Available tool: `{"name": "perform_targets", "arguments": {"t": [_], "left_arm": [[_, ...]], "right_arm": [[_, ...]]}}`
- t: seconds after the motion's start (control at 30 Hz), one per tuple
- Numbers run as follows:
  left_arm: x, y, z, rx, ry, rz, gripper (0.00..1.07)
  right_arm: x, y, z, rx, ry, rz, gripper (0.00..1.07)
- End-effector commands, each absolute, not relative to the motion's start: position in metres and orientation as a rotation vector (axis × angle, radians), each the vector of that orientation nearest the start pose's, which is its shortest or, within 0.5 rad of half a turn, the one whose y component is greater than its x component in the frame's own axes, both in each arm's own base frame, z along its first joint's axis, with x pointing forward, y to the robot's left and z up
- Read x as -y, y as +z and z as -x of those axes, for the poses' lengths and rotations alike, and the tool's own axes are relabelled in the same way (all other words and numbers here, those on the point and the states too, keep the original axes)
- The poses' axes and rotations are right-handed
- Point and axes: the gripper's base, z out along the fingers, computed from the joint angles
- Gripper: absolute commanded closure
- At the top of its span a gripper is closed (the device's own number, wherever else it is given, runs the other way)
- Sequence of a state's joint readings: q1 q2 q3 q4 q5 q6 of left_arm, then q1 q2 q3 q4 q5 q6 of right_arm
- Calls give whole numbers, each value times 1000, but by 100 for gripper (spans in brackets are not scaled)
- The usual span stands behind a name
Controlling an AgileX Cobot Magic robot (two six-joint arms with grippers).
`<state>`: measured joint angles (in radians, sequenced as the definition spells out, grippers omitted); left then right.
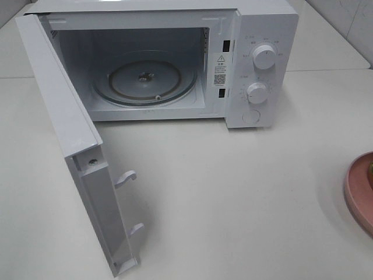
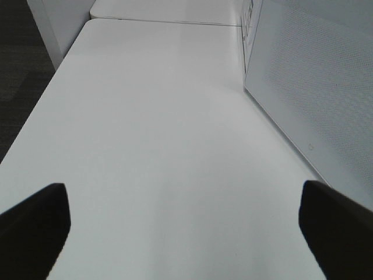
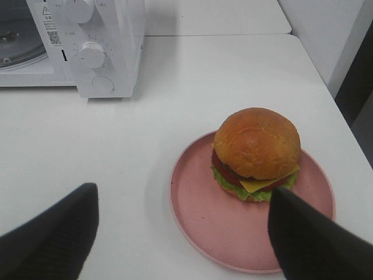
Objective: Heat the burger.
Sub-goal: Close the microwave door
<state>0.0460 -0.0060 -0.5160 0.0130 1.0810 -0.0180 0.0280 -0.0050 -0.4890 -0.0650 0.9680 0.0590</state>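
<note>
Right gripper (image 3: 180, 233): jaws wide, empty, hovering beside the pink plate (image 3: 198, 233). Left gripper (image 2: 183, 224): wide, empty. Burger (image 3: 256, 153): on the plate, well apart from the microwave (image 1: 265, 35). Door open, turntable (image 1: 143, 79) bare; loading, closing and heating remain.

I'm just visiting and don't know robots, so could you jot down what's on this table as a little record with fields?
microwave: white, at the back of the table
door: swung fully open
turntable: glass, bare
controls: two round knobs and a button below them
burger: sitting on the pink plate, toward its far side
plate position: right of the microwave, near the table's right edge
left gripper: jaws apart, over bare table beside the open door
right gripper: jaws apart, hovering near the plate, holding nothing
</note>
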Motion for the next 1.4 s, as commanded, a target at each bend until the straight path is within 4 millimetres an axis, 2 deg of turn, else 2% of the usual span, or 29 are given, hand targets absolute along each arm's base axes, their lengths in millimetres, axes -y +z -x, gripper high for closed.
{"name": "perform_targets", "arguments": {"t": [0.03,0.93,1.13,1.3,1.37,1.4], "left_arm": [[-1,281,10,-2014,31,71,6],[0,281,11,-2011,28,71,6],[2,291,11,-1970,-13,67,6],[2,299,0,-1960,-17,69,13],[1,303,-11,-1960,-17,70,22],[1,303,-11,-1960,-17,70,22]], "right_arm": [[5,282,5,-1923,-27,-29,31],[5,282,5,-1923,-27,-29,31],[5,282,5,-1923,-27,-29,31],[5,282,5,-1923,-27,-29,31],[5,282,5,-1923,-27,-29,31],[5,282,5,-1923,-27,-29,31]]}}
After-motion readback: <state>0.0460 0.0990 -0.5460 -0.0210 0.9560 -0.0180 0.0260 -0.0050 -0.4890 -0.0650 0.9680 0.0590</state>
